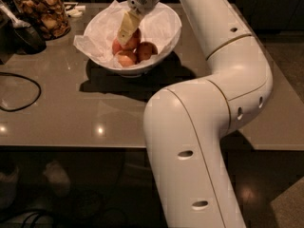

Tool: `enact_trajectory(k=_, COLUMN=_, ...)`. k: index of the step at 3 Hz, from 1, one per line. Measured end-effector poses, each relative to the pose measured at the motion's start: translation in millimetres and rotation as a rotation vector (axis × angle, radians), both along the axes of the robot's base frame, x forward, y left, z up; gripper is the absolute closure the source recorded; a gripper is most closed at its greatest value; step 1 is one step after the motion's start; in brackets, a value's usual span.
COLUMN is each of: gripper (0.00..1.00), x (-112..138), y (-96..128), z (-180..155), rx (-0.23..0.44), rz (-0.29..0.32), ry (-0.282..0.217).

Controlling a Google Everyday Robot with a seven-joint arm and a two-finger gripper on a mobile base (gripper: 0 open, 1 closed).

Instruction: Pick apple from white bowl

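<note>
The white bowl [164, 49], lined with crumpled white paper, stands at the back of the grey table and holds several apples. My gripper [125, 30] reaches down into the bowl from above, right on top of the apples. Its tip lies against the red apple [136, 38] at the back of the pile, which it partly hides. Smaller, paler apples lie at the front [126, 59], to the left [116, 46] and to the right [146, 51].
A glass jar of brown snacks [43, 13] stands at the back left, with a dark object [26, 34] beside it. A black cable [19, 91] loops on the table's left side. My white arm [199, 127] fills the right foreground. The table's front edge runs across the middle.
</note>
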State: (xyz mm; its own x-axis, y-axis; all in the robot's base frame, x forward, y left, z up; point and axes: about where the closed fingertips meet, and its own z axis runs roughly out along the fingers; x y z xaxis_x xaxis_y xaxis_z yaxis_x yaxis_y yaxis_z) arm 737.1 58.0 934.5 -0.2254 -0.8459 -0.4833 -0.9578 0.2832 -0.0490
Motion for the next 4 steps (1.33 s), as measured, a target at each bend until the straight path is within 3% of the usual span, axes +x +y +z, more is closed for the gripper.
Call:
enact_trajectory(k=1, gripper=0.41, x=2.7, y=-0.8, z=-3.9, rx=0.004, rz=-0.004, ry=0.006)
enact_trajectory(k=4, gripper=1.0, x=3.8, y=0.4, z=-5.2, rx=0.02, rz=0.012, ry=0.004)
